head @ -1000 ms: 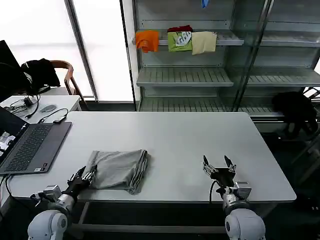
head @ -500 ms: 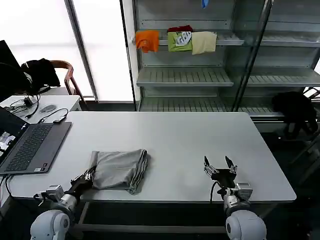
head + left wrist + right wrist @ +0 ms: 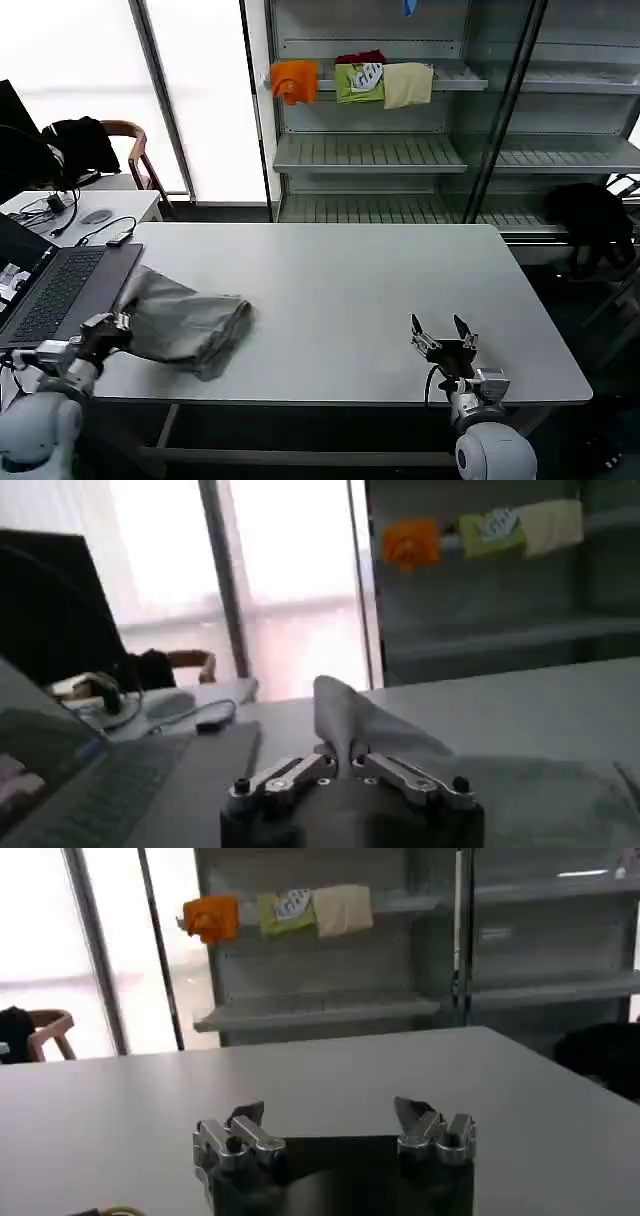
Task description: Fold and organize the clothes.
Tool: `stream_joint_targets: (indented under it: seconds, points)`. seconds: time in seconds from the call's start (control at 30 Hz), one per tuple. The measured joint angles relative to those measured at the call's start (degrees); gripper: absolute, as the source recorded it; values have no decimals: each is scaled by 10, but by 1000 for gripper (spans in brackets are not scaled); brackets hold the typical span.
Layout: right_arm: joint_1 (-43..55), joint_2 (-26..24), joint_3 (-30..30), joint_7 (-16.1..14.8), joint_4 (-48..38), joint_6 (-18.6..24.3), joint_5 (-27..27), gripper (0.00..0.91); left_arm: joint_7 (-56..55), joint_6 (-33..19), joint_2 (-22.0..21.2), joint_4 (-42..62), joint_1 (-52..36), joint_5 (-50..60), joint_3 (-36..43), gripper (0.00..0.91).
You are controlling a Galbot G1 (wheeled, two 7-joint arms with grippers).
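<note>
Left gripper (image 3: 342, 772) pinching folded grey shirt (image 3: 185, 322), seen from wrist | right gripper (image 3: 441, 338) spread, idle

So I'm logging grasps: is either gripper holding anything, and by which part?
The left gripper is shut on the shirt, pinching a raised fold at its laptop-side edge. The right gripper is open and holds nothing.
</note>
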Motion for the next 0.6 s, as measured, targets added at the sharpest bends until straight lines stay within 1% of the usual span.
stream_joint_targets:
  seconds: [0.2, 0.3, 0.47, 0.53, 0.6]
  points:
    - [0, -1, -3, 0, -4, 4, 5, 907, 37, 24, 79, -2, -39, 43, -24, 10]
    - [-4, -4, -2, 0, -5, 7, 8, 907, 46, 39, 102, -9, -56, 54, -28, 10]
    - [-10, -10, 2, 1, -5, 13, 14, 907, 55, 55, 123, -30, -66, 74, -29, 20]
    - [-14, -13, 5, 2, -5, 16, 18, 907, 57, 60, 125, -43, -65, 83, -26, 10]
    - [-18, -17, 8, 4, -5, 19, 21, 907, 59, 63, 122, -58, -60, 94, -20, 20]
